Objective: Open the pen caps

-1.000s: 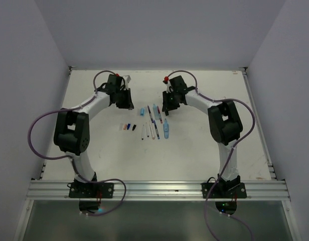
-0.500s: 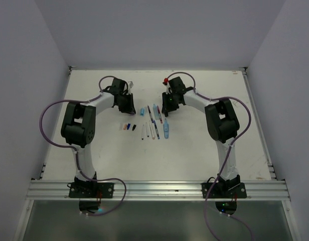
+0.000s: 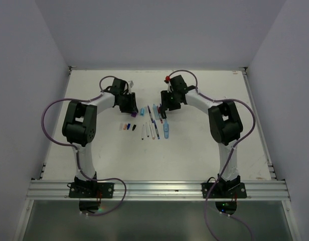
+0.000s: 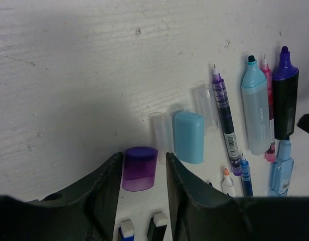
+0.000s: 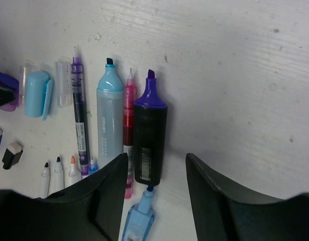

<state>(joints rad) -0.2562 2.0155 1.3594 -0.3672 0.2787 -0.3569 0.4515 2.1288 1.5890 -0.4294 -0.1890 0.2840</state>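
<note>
The purple cap [image 4: 139, 168] lies flat on the worktop [image 4: 69, 75] at the left end of the set, just left of a light-blue cap [image 4: 188, 136] and two clear caps [image 4: 162, 131]. It sits between the fingers of the left end effector [image 4: 143, 158], which are spread. A sliver of worktop shows on one side of the cap, so it looks set down rather than pinched.

To the right, the purple highlighter [image 5: 149, 145] lies bare-tipped beside the light-blue highlighter [image 5: 110, 115]. Its near end rests in the gap of the right end effector [image 5: 156, 156], whose fingers also stand apart and clear of the barrel.

The thin pens [image 3: 154, 123] in the row mostly show their tips. One light-blue piece [image 5: 139, 218] at the near edge is too cropped to tell whether it is capped.

I judge this to be the laying-down step for the purple marker and its cap, with the task close to done. The next move calls for both arms to lift straight up so neither finger drags the cap or rolls the highlighter. After that, any pen that is capped should be looked for.
</note>
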